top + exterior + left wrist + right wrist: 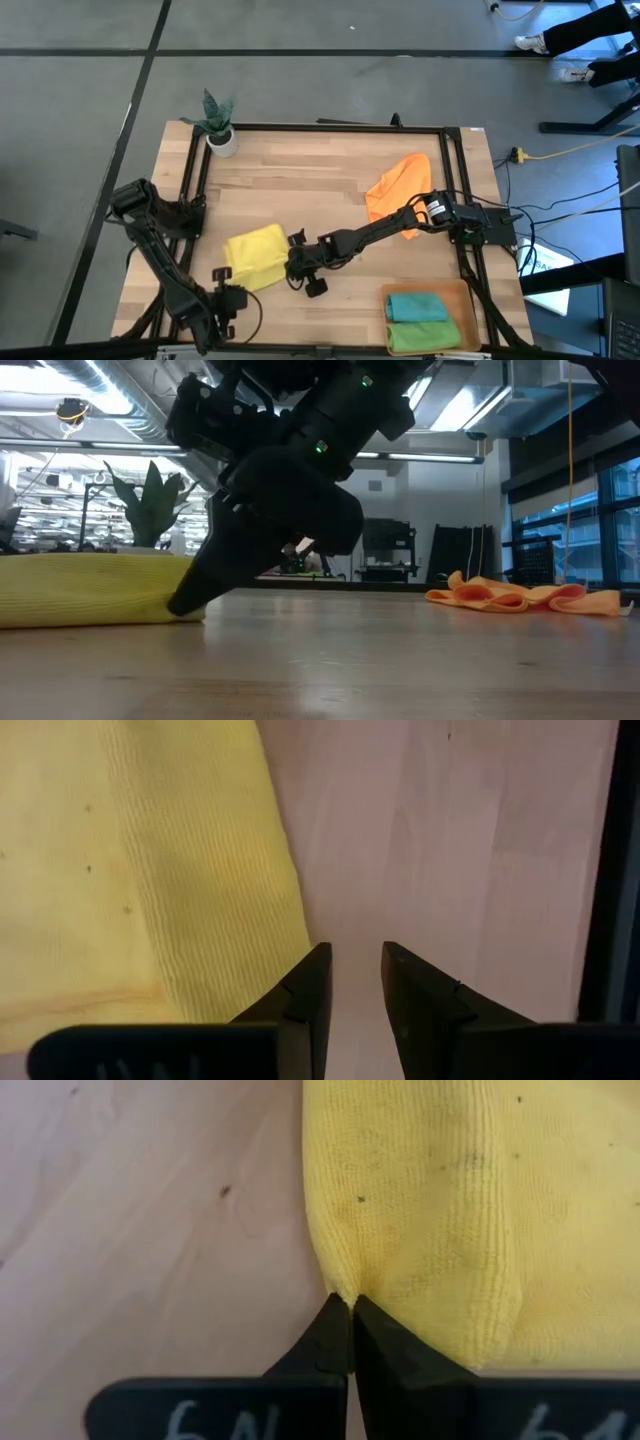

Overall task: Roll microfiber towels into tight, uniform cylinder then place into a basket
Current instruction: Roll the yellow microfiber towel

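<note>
Low view only: orange towel [525,598] crumpled

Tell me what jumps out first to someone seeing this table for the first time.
The yellow towel near the table's front left, with the right tool shut on its edge. The left tool waits open beside the towel. An orange towel lies crumpled at the right, and the tray at the front right holds a teal and a green roll.

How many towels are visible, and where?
4. Yellow towel on the table's front left, pinched at its edge by the right gripper; orange towel crumpled at the right rear; teal towel and green towel in the basket.
</note>
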### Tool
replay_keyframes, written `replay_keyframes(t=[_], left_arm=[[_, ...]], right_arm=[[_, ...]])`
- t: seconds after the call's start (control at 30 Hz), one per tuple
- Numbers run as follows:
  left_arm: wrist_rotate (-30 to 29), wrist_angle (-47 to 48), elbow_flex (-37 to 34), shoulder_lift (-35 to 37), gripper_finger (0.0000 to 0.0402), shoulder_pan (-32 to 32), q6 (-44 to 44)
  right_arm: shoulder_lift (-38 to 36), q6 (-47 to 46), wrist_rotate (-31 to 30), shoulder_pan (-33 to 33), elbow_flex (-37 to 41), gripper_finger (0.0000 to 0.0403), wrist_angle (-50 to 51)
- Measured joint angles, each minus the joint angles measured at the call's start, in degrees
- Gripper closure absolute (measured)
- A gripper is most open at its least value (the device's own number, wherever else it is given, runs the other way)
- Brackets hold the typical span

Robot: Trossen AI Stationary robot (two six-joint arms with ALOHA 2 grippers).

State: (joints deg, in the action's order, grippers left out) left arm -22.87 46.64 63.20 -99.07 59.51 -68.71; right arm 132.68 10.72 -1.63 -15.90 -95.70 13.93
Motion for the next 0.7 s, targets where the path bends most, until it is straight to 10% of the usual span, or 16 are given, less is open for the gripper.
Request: replay_keyframes(t=[0.7], left_arm=[[0.2, 2.4, 0.0, -3.4, 0.0321, -1.1, 1.8]], right_arm=[[0.0, -0.1, -0.2, 0.1, -0.1, 0.0398, -0.1]])
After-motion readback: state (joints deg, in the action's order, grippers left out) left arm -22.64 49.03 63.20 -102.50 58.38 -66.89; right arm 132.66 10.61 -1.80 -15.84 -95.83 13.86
